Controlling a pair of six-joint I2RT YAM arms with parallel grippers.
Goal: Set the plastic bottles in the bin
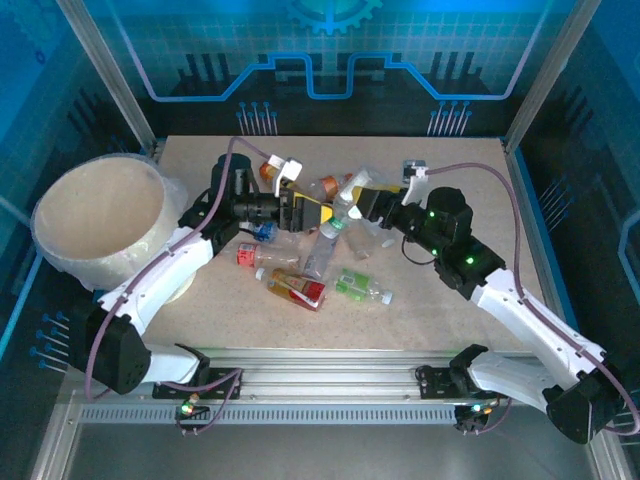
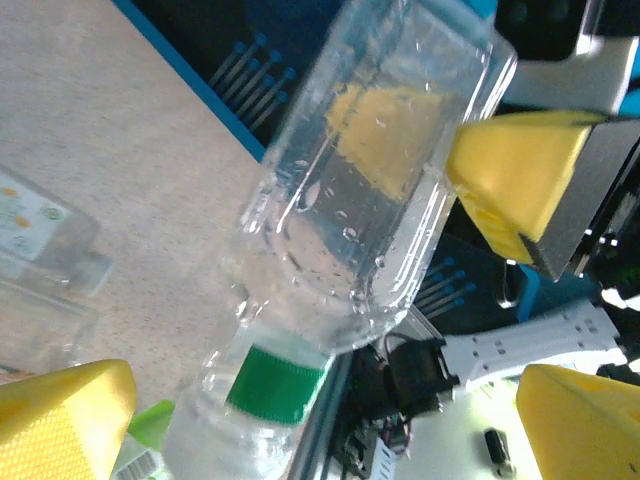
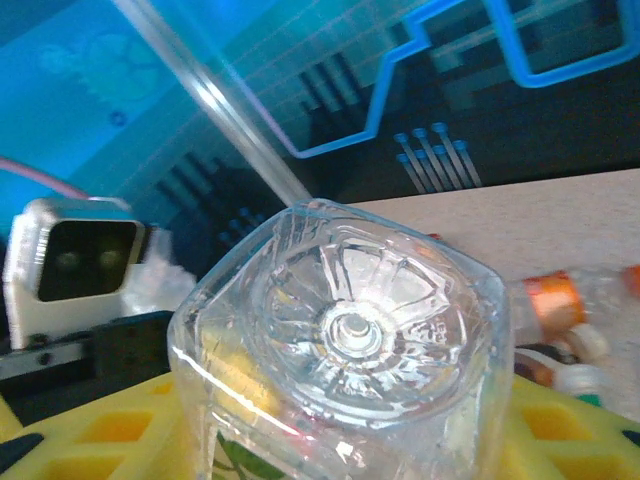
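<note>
Overhead, the right claw is clenched on a clear bottle over the middle of the tabletop. The left claw faces it, spread wide, just beside the bottle. The bin stands well apart at the far left, next to the left arm, so this looks like a hand-over. Other bottles lie on the tabletop nearer the arm bases.

From the left wrist, the clear bottle hangs tilted ahead of the left claw, not yet between its fingers. A yellow pad of the right claw presses on its upper flank, and a green label band goes round it lower down. The left claw should advance until its pads bracket the lower half, clear of that pad.

From the right wrist, the clear bottle shows its base, squeezed between the yellow pads of the right claw. The wall looks thin and may buckle or slip, so the right should let go only once the left has closed firmly.
</note>
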